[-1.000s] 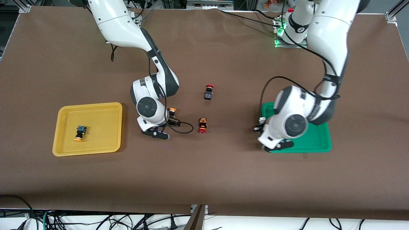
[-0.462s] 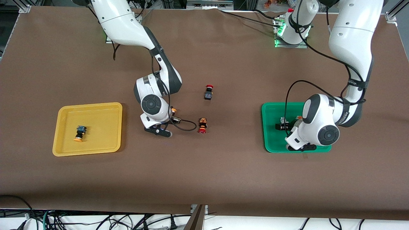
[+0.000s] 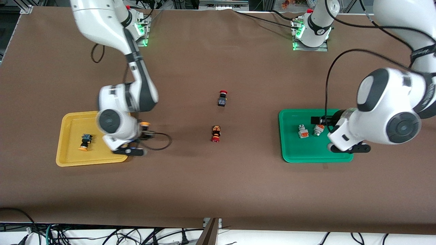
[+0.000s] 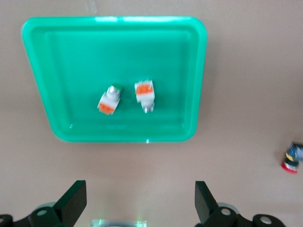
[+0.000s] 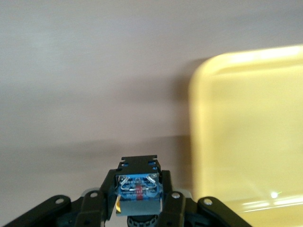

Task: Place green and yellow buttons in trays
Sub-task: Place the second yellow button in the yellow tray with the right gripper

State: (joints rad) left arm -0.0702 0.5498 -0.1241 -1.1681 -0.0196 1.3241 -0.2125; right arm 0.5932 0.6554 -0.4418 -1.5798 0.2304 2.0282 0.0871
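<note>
The green tray (image 3: 293, 153) holds two white-grey green-tipped buttons (image 3: 302, 131) (image 3: 318, 130) side by side; the left wrist view shows them too (image 4: 109, 100) (image 4: 145, 93) in that tray (image 4: 57, 56). My left gripper (image 3: 320, 121) (image 4: 139, 208) hangs open and empty above the tray. My right gripper (image 3: 146, 133) (image 5: 139, 201) is shut on a dark-bodied yellow-capped button (image 3: 144, 124) (image 5: 138, 188), over the table just beside the yellow tray (image 3: 68, 158) (image 5: 251, 132). Another yellow-capped button (image 3: 85, 141) lies in that tray.
Two dark switches with red caps lie mid-table: one (image 3: 222, 98) farther from the front camera, also seen in the left wrist view (image 4: 291, 158), one nearer. A black cable loops from my right wrist over the table.
My left gripper opened, left the second green-tipped button in the green tray and drew up and away. My right gripper shut on the yellow-capped button and carried it toward the yellow tray.
</note>
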